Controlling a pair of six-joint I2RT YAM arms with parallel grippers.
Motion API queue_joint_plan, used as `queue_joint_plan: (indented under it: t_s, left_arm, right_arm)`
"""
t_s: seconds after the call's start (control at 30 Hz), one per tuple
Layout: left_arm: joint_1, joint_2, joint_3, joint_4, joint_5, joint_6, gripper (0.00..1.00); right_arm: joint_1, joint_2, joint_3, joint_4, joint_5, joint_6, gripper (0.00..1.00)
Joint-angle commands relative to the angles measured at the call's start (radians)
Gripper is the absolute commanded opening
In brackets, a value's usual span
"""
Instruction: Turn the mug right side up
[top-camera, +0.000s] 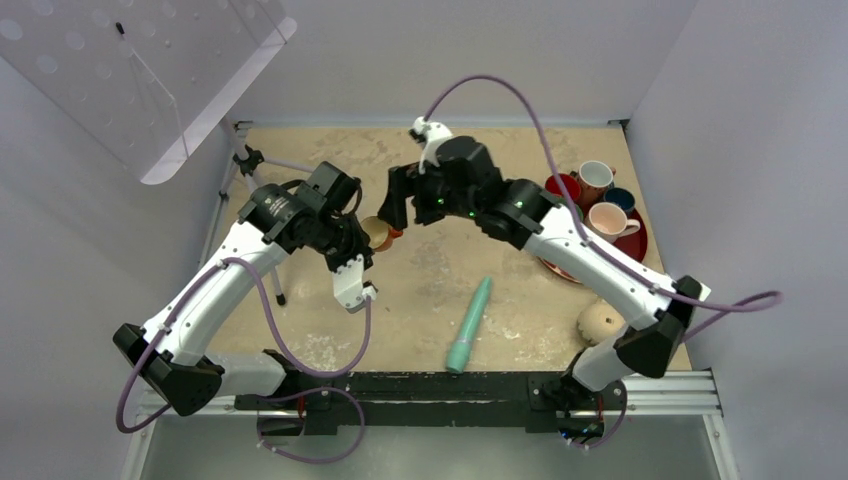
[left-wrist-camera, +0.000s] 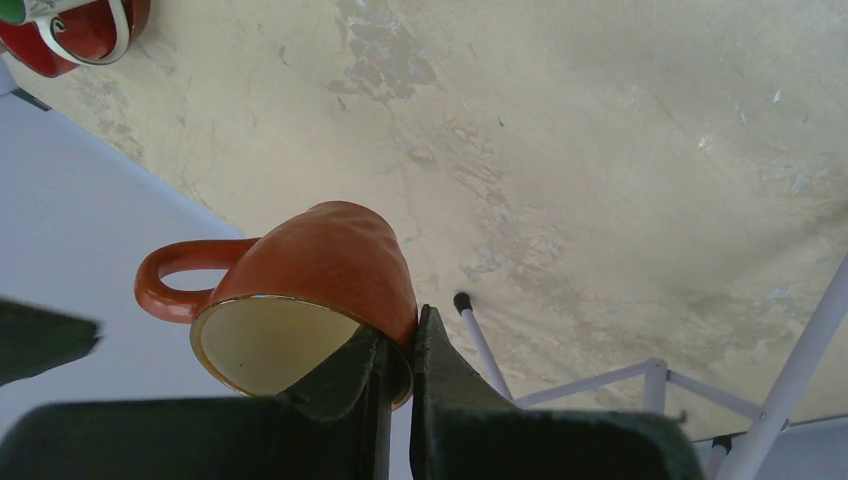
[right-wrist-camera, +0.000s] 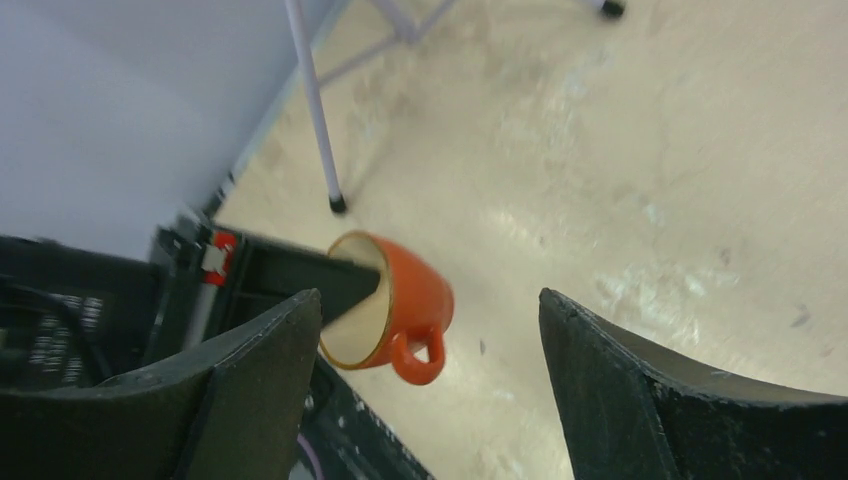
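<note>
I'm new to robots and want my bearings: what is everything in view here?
orange mug: one, orange with cream inside, held over the table's middle
beige round thing: one, tan, on the table by the right arm's base
cups: five, red, white, blue, pale peach and green, on the tray
tray: one, red, right side
teal tool: one, teal, near middle
stand: one, white, left edge
dotted board: one, white, upper left
table: one, sandy, under everything
left gripper: one, black, shut on the orange mug's rim
right gripper: one, black, open, facing that mug

Orange mug (top-camera: 379, 232) in left gripper (top-camera: 367, 238)
</note>
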Motion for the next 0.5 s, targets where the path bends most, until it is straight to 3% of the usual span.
queue_joint_plan:
  t_s: [0.0, 0.13, 0.23, 0.47]
  left_arm:
    - [-0.014, -0.021, -0.001, 0.024, -0.054, 0.289, 0.0]
    - [-0.02, -0.016, -0.006, 0.03, -0.056, 0.286, 0.0]
    - [-0.027, -0.022, -0.011, 0.031, -0.054, 0.277, 0.0]
    - [-0.027, -0.036, -0.024, 0.038, -0.058, 0.267, 0.0]
  right_arm:
    - [0.077, 0.059, 0.107, -0.137, 0.065, -0.044, 0.79]
    - [0.108, 0.125, 0.133, -0.127, 0.08, -0.049, 0.76]
    - [0.111, 0.178, 0.161, -0.169, 0.137, -0.043, 0.66]
    - [0.109, 0.247, 0.171, -0.228, 0.248, -0.045, 0.22]
